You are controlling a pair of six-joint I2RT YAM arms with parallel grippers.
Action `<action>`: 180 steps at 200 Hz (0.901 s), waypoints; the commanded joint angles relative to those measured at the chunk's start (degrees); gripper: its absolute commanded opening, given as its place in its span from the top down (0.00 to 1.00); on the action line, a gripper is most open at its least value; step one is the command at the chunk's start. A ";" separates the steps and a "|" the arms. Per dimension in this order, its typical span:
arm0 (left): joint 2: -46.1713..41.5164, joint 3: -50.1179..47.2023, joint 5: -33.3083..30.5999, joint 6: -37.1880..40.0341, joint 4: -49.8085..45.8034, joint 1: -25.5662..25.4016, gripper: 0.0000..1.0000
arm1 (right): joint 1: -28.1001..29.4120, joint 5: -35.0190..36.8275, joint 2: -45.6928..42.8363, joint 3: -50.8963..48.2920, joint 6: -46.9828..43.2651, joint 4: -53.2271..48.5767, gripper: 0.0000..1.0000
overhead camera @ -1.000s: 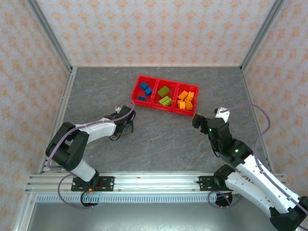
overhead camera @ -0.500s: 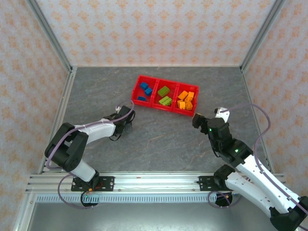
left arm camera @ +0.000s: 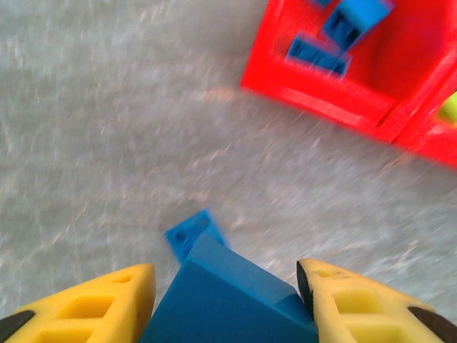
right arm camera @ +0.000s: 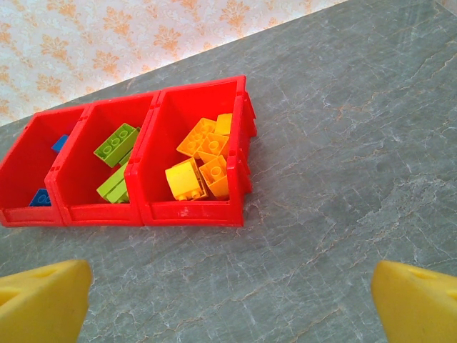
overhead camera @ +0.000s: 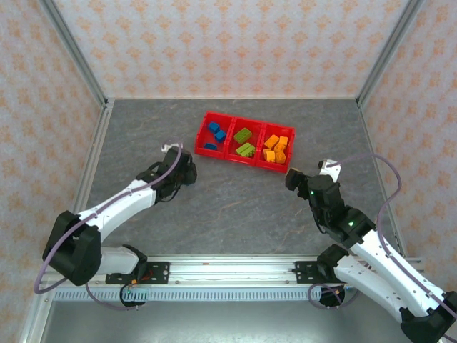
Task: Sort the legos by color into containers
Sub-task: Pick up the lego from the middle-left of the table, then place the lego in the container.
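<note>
Facing red bins (left arm camera: 323,106), gripped blue brick (left arm camera: 223,300)

Left wrist view blurred; blue lego (left arm camera: 228,300) cut off at btm edge.

Red containers (right arm camera: 193,212), blue, lime, orange legos (right arm camera: 187,179), grey veined table (overhead camera: 235,207), yellow-fingered left gripper (left arm camera: 225,275)

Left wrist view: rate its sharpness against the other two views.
Left wrist: streaky blur smears the table and the red tray; the blue brick between the left gripper's fingers is soft too. Right wrist: sharp, the orange bricks crisp-edged, though the right gripper's own fingertips look soft. Top external: crisp, evenly lit, no glare.
</note>
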 commanded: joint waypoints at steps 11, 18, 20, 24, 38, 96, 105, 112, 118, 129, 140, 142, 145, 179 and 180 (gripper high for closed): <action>6.31 13.11 -0.57 2.42 -1.59 0.22 0.66 | 0.35 1.87 -1.39 0.77 0.52 -1.03 0.00; 9.13 16.35 -0.13 3.42 -1.92 0.25 0.66 | 0.35 2.04 -1.62 0.75 0.61 -1.03 0.00; 9.92 17.03 -0.01 3.75 -2.00 0.26 0.66 | 0.35 2.13 -1.65 0.78 0.61 -1.03 0.00; 11.41 18.87 0.03 4.20 -1.96 0.25 0.66 | 0.35 2.26 -1.81 0.76 0.68 -1.03 0.00; 16.40 23.52 -0.60 5.22 -0.90 0.29 0.66 | 0.35 2.47 -1.93 0.73 0.62 -1.02 0.00; 36.50 43.19 -3.94 5.42 -3.30 0.41 0.66 | 0.40 2.22 -0.37 0.95 0.36 -1.08 0.00; 38.57 45.35 -5.20 5.59 -4.43 0.44 0.65 | 0.37 1.96 -0.10 0.86 0.16 -0.86 0.00; 40.04 47.04 -5.94 5.85 -5.47 0.36 0.65 | 0.35 1.95 0.25 0.89 0.09 -0.77 0.00; 41.23 48.27 -6.67 6.03 -6.41 0.42 0.65 | 0.36 2.00 0.50 0.91 0.06 -0.76 0.00; 43.01 50.07 -8.39 5.90 -8.08 0.51 0.64 | 0.39 1.94 0.87 0.94 0.09 -0.85 0.00; 43.92 50.64 -8.90 6.09 -8.55 0.47 0.63 | 0.40 1.89 0.88 0.92 0.05 -0.76 0.00; 44.01 50.64 -8.93 6.13 -8.56 0.50 0.62 | 0.36 1.87 0.88 0.91 0.05 -0.76 0.00; 44.18 50.65 -9.08 6.26 -8.55 0.53 0.62 | 0.38 1.87 0.84 0.90 0.05 -0.69 0.00; 45.66 50.77 -7.73 8.32 -6.99 0.81 0.44 | 0.40 1.10 0.84 0.55 -0.30 -0.15 0.00; 45.73 50.80 -7.63 8.33 -6.97 0.85 0.44 | 0.38 1.13 0.86 0.55 -0.30 -0.15 0.00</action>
